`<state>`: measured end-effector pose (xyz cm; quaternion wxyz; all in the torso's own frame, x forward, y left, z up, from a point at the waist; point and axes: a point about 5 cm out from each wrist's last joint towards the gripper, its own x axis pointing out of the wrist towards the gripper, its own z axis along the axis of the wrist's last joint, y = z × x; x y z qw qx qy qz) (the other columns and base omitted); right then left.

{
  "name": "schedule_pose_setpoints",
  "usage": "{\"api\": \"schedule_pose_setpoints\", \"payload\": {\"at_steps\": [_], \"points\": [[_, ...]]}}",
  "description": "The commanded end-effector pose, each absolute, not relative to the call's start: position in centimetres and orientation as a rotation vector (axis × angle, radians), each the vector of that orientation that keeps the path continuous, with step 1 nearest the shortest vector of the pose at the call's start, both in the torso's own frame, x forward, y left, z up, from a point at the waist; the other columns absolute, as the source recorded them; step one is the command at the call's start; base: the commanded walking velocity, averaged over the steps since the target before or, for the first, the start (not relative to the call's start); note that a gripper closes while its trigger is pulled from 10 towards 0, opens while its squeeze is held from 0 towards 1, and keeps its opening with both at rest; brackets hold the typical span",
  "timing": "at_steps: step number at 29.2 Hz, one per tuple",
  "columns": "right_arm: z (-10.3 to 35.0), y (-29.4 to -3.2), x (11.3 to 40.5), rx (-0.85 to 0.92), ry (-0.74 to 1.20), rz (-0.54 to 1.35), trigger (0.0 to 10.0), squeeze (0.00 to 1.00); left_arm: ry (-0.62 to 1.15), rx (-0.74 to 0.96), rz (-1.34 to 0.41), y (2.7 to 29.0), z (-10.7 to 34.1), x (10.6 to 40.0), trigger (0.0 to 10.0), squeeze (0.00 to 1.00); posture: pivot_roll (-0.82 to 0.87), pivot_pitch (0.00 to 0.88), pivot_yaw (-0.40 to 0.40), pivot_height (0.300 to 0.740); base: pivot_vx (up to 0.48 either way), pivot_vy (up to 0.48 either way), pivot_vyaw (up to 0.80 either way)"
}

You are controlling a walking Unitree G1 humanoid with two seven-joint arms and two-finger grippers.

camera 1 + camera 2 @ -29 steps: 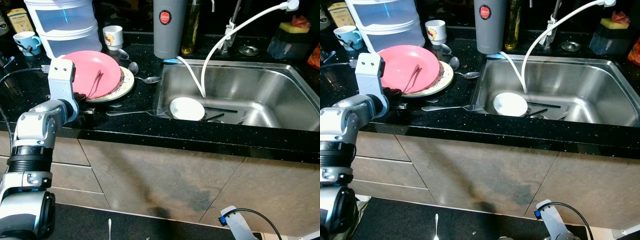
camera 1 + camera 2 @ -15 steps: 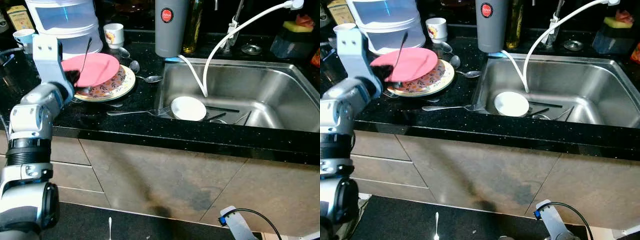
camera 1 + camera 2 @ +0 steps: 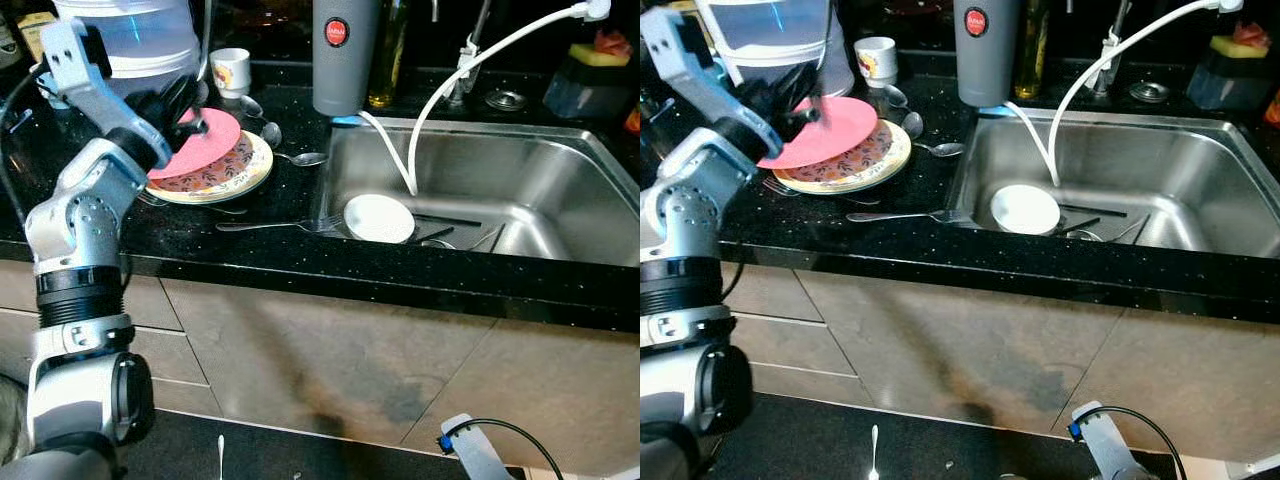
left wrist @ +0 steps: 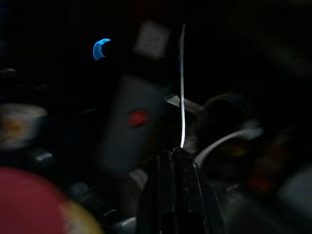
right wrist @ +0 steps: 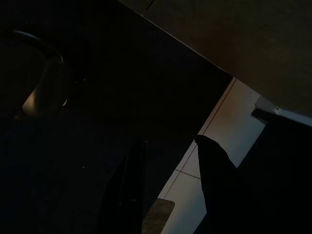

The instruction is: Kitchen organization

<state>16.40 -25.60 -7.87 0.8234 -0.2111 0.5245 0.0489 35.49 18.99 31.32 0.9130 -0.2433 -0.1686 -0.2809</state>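
A pink plate (image 3: 205,140) rests off-centre on the patterned plate (image 3: 240,165) beneath it on the black counter (image 3: 260,255). My left gripper (image 3: 180,100) is above the pink plate and appears shut on a thin metal utensil. The utensil sticks up in front of the white container (image 3: 140,40). In the left wrist view the black fingers (image 4: 173,190) lie close together, with the pink plate (image 4: 24,204) blurred beside them. My right gripper (image 5: 170,165) hangs open low by the cabinet front.
A fork (image 3: 270,226) lies on the counter beside the steel sink (image 3: 560,160), which holds a white dish (image 3: 378,217) and utensils. Spoons (image 3: 298,158), a grey flask (image 3: 340,55), a cup (image 3: 230,68) and a white hose (image 3: 440,90) stand around.
My left arm rose and swung back toward the white container. The pink plate shifted a little on the patterned plate.
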Motion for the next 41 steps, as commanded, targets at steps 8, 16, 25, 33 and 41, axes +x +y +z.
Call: {"api": "schedule_pose_setpoints", "payload": {"at_steps": [8, 16, 25, 33, 41], "points": [[-7.9, -25.5, 16.4, -0.445, 1.113, 0.105, 10.0, 0.0, -0.497, -0.719, -0.951, 17.4, 33.5, 33.0, 10.0, 0.0, -0.02, 0.014, 0.033, 0.74, 0.0, 0.0, 0.0], [-7.9, -25.5, 16.4, -0.447, 1.115, 0.103, 10.0, 0.0, -0.373, -0.647, -1.018, 15.7, 31.6, 33.6, 10.0, 0.0, -0.02, 0.015, 0.035, 0.74, 0.0, 0.0, 0.0], [-8.0, -25.5, 16.3, -0.437, 1.116, 0.091, 10.0, 0.0, -0.235, -0.465, -0.992, 14.6, 29.4, 35.6, 10.0, 0.0, -0.03, 0.018, 0.043, 0.74, 0.0, 0.0, -0.75], [-8.1, -25.5, 16.0, -0.433, 1.117, 0.082, 10.0, 0.0, -0.191, -0.293, -1.011, 14.1, 29.4, 37.0, 10.0, 0.0, -0.04, 0.023, 0.052, 0.74, 0.0, 0.0, -0.76], [-8.2, -25.6, 15.5, -0.429, 1.121, 0.075, 10.0, 0.0, -0.107, 0.037, -0.765, 14.7, 28.8, 39.8, 10.0, 0.0, -0.05, 0.039, 0.053, 0.74, 0.0, 0.0, -0.28]]}}
